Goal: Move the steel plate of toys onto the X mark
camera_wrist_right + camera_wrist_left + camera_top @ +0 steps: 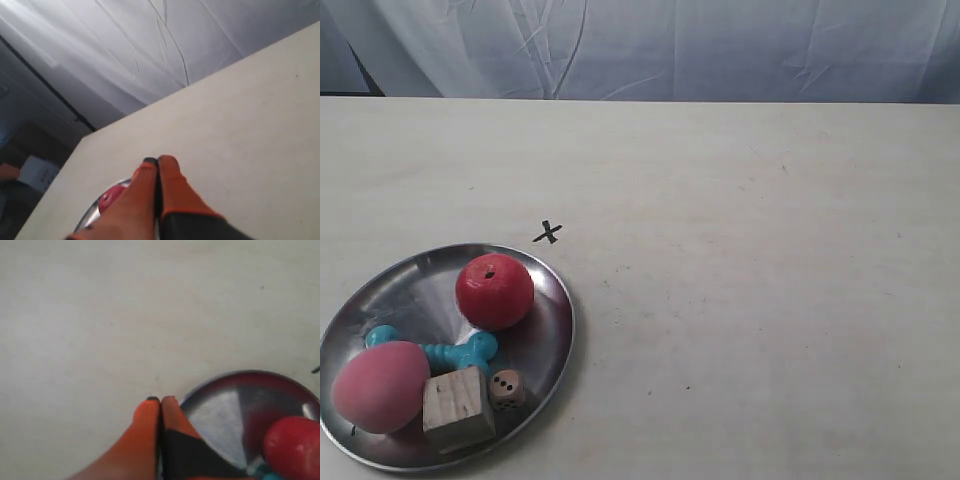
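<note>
Left gripper [160, 399]: two smooth orange fingers [145, 430], tapering to rounded tips; small black cap on one tip, broad black panel lower down the other. Right gripper [157, 160]: same orange pair, same black tip cap, black base past a thin orange edge. Both seen close and blurred; finer markings unreadable.

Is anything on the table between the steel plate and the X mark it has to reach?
Nothing visible. In the exterior view, only bare table lies between the steel plate and the X mark, which sits just past the plate's far rim.
</note>
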Controlling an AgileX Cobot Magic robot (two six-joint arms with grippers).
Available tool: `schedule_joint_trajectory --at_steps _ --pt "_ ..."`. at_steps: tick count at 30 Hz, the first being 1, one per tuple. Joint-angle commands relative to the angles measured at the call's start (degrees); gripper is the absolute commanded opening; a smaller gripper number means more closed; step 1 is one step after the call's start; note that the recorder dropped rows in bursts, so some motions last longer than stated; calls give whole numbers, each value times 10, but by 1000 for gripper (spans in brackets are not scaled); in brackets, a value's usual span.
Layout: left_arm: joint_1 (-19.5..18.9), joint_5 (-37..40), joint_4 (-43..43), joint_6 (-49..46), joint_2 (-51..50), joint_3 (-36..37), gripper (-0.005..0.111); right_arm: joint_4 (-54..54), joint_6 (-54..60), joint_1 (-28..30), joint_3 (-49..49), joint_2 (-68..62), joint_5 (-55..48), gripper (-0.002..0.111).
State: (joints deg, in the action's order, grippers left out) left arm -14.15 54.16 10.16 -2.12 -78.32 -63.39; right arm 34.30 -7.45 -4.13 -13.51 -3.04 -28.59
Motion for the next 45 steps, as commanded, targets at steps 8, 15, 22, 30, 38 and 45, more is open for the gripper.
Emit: schedule_joint_trajectory --at_steps 8,15,22,30,38,45 --pt "-108 123 214 -151 -167 -6 0 26 66 -55 -40 -186 -111 -1" --pt "-110 111 282 -223 -203 23 0 101 236 -59 -113 -415 -142 -1" --pt "-110 57 264 -221 -206 61 0 116 310 -59 -196 -598 -176 -1" --pt "-122 21 245 -210 -206 106 1 213 455 -63 -201 -658 -184 -1" --pt "-122 -8 235 -210 -206 159 23 312 609 -63 -201 -708 -180 -1" --pt "-122 -13 245 -210 -206 166 38 328 633 -63 -201 -771 -181 6"
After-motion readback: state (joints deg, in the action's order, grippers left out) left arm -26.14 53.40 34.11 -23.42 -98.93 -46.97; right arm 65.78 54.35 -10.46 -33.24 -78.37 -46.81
